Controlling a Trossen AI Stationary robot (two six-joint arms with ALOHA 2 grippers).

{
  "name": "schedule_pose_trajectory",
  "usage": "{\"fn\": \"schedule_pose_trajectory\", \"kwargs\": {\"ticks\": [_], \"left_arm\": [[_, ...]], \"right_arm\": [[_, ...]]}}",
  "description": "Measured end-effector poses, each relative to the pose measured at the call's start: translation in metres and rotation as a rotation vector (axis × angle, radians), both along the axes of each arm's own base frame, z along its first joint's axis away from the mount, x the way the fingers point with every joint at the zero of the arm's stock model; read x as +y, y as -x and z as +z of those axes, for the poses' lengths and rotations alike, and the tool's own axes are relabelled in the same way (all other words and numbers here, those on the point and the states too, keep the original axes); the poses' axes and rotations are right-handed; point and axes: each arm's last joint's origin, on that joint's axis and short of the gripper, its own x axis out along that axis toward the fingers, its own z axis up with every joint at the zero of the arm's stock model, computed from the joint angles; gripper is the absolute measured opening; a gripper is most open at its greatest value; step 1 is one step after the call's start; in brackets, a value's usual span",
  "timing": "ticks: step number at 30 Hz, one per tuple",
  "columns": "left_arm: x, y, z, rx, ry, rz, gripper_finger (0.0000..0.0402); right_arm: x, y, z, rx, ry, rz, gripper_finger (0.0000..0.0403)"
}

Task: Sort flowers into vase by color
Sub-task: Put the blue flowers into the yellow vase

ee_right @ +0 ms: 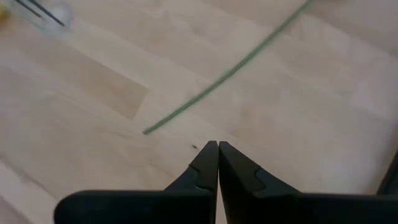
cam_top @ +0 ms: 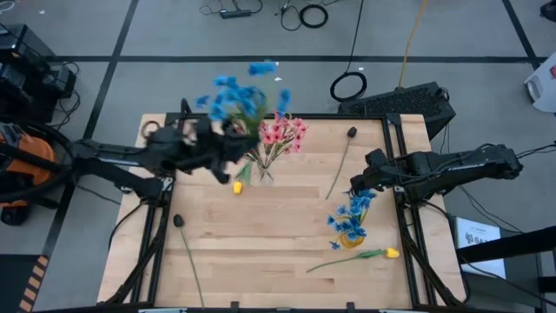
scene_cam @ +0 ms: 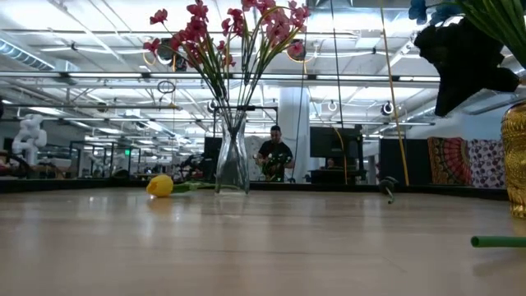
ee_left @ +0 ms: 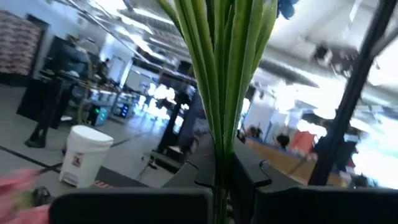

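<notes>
My left gripper (cam_top: 228, 146) is shut on a bunch of blue flowers (cam_top: 239, 96), held over the table's far left part beside the glass vase (cam_top: 263, 170) of pink sprays (cam_top: 283, 132). My right gripper (cam_top: 360, 184) is shut and empty. It hovers just beyond the gold vase (scene_cam: 516, 156) that holds more blue flowers (cam_top: 352, 217), and shows dark in the low view (scene_cam: 464, 57). A yellow bud (cam_top: 237, 187) lies by the glass vase. A yellow flower (cam_top: 391, 253) and two dark buds on long stems (cam_top: 178, 220) (cam_top: 351, 132) lie on the table. My left gripper pinches the blue flowers' green stems (ee_left: 221, 168) together as a bunch between its two fingers (ee_left: 130, 205). The stems run on past the fingertips toward the blossoms (ee_left: 287, 7). The bunch is lifted clear of the table.
The wooden table (cam_top: 287, 235) has a dark frame rail along its edges. A long green stem (ee_right: 230, 71) lies on the wood just ahead of my right gripper. Bare wood lies in the middle and near left. A person stands far off in the room (scene_cam: 274, 152).
</notes>
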Motion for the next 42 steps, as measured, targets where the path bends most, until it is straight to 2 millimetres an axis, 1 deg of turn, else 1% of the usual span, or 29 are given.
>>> {"fn": "schedule_pose_trajectory", "kwargs": {"ticks": [3,6,10,13,15,17,22,24,27,32,36,42], "left_arm": [[-0.008,-0.029,0.004,0.029,-0.061,-0.019,0.0016],[-0.012,-0.051,0.011,0.021,-0.109,-0.019,0.0016],[-0.011,-0.074,0.014,0.027,-0.143,0.003,0.0016],[-0.009,-0.089,0.013,0.035,-0.157,0.017,0.0016],[-0.006,-0.097,0.014,0.033,-0.156,0.028,0.0016],[-0.001,-0.106,0.016,0.031,-0.154,0.041,0.0016],[0.005,-0.128,0.015,0.113,-0.159,0.033,0.0016],[0.004,-0.134,0.018,0.123,-0.163,0.021,0.0015],[0.004,-0.138,0.022,0.129,-0.165,0.018,0.0015],[0.004,-0.140,0.024,0.159,-0.167,0.015,0.0015],[0.004,-0.140,0.023,0.163,-0.167,0.016,0.0015],[0.005,-0.140,0.023,0.164,-0.167,0.018,0.0015]], "right_arm": [[-0.001,0.005,0.015,-0.059,0.037,0.022,0.0004],[-0.004,0.014,0.036,-0.127,0.103,0.051,0.0004],[-0.007,0.029,0.073,-0.248,0.217,0.074,0.0004],[-0.009,0.035,0.102,-0.413,0.276,0.081,0.0004],[-0.009,0.035,0.121,-0.544,0.309,0.086,0.0004],[-0.009,0.031,0.138,-0.661,0.364,0.128,0.0004],[-0.002,0.011,0.163,-0.864,0.491,0.345,0.0004],[0.000,0.001,0.169,-0.925,0.529,0.413,0.0004],[0.004,-0.012,0.174,-0.978,0.568,0.494,0.0004],[0.007,-0.031,0.171,-0.969,0.607,0.558,0.0013],[0.008,-0.037,0.174,-1.010,0.624,0.567,0.0047],[0.010,-0.053,0.166,-0.967,0.618,0.582,0.0112]]}}
